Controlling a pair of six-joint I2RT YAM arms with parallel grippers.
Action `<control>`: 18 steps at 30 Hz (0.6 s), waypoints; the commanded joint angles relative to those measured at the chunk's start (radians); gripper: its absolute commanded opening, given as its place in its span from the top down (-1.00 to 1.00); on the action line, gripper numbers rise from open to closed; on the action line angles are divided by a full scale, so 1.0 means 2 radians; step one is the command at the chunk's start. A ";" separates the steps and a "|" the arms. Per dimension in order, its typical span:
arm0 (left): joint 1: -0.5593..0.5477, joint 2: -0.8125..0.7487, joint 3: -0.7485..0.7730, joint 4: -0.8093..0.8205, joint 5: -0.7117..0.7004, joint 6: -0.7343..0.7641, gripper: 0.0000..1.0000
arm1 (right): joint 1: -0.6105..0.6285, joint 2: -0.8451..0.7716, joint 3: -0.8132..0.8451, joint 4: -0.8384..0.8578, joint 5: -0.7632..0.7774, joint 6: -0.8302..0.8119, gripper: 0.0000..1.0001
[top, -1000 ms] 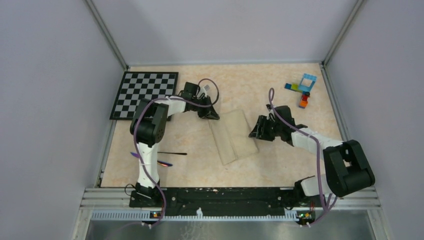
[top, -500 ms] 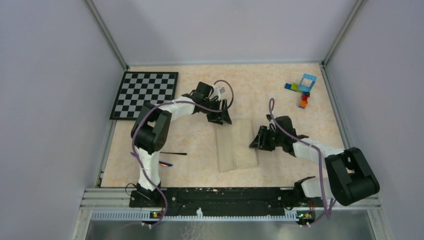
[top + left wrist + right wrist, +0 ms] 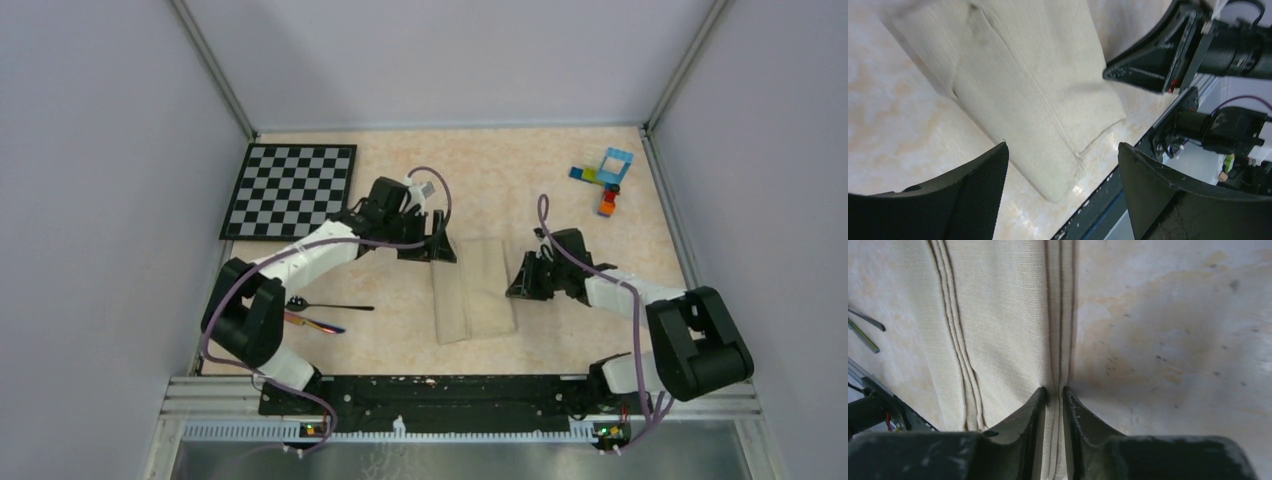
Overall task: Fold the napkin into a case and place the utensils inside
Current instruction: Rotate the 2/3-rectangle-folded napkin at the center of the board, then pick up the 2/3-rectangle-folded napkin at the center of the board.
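Left jaws are seen spread wide above the far left corner of the napkin (image 3: 472,290), with nothing held between them; contact with the cloth cannot be told. Right jaws are drawn close together astride the napkin's right-hand hem, which runs into the narrow gap between them. Whether the cloth is firmly pinched cannot be told.

Desk (image 3: 560,180): a mottled beige surface is noted, walled on 3 sides, with both arms bolted at the near edge.

Chequered board (image 3: 290,188): it is laid flat in the far left corner, well apart from the napkin.

Napkin: it is found near the middle of the desk, between the 2 arms, lying flat. It is folded lengthwise into a narrow oblong, and layered edges are seen running along its length in the right wrist view.

Toy bricks (image 3: 605,178): a small coloured cluster is placed at the far right, apart from everything else.

Utensils (image 3: 325,312): 2 slim dark pieces are recorded on the bare desk at the near left, beside the left arm (image 3: 300,255) and well apart from the napkin. 1 carries a black bowl; the other shows a rainbow sheen.
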 commanded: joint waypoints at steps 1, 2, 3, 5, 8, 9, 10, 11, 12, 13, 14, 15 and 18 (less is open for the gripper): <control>-0.052 -0.053 -0.062 0.046 -0.043 -0.049 -0.69 | 0.037 0.025 -0.007 0.059 -0.017 0.021 0.69; -0.070 -0.060 -0.076 0.058 -0.059 -0.062 -0.70 | 0.050 0.027 -0.009 0.073 -0.021 0.035 0.74; -0.090 -0.066 -0.091 0.067 -0.085 -0.073 -0.73 | 0.062 0.027 -0.010 0.084 -0.022 0.048 0.77; -0.135 -0.071 -0.099 0.070 -0.141 -0.091 -0.77 | 0.076 0.023 -0.012 0.105 -0.035 0.075 0.79; -0.187 -0.071 -0.100 0.062 -0.217 -0.121 -0.77 | 0.075 0.013 -0.010 0.107 -0.048 0.086 0.72; -0.197 -0.071 -0.099 0.062 -0.227 -0.129 -0.76 | 0.071 0.007 -0.003 0.084 -0.035 0.074 0.62; -0.204 -0.068 -0.097 0.061 -0.234 -0.134 -0.75 | 0.065 0.000 0.001 0.063 -0.020 0.064 0.49; -0.211 -0.062 -0.091 0.058 -0.239 -0.134 -0.73 | 0.054 -0.008 0.002 0.049 -0.013 0.055 0.37; -0.220 -0.054 -0.078 0.047 -0.250 -0.133 -0.70 | 0.041 -0.017 0.000 0.033 -0.011 0.049 0.28; -0.232 -0.045 -0.062 0.032 -0.268 -0.130 -0.70 | 0.026 -0.023 0.000 0.020 -0.010 0.044 0.20; -0.247 -0.031 -0.041 0.014 -0.288 -0.126 -0.70 | 0.014 -0.029 -0.001 0.007 -0.010 0.038 0.13; -0.263 -0.016 -0.018 -0.009 -0.309 -0.125 -0.70 | -0.001 -0.033 -0.002 -0.005 -0.007 0.033 0.07; -0.315 0.043 0.048 -0.080 -0.365 -0.145 -0.71 | -0.044 -0.049 -0.004 -0.033 -0.009 0.023 -0.03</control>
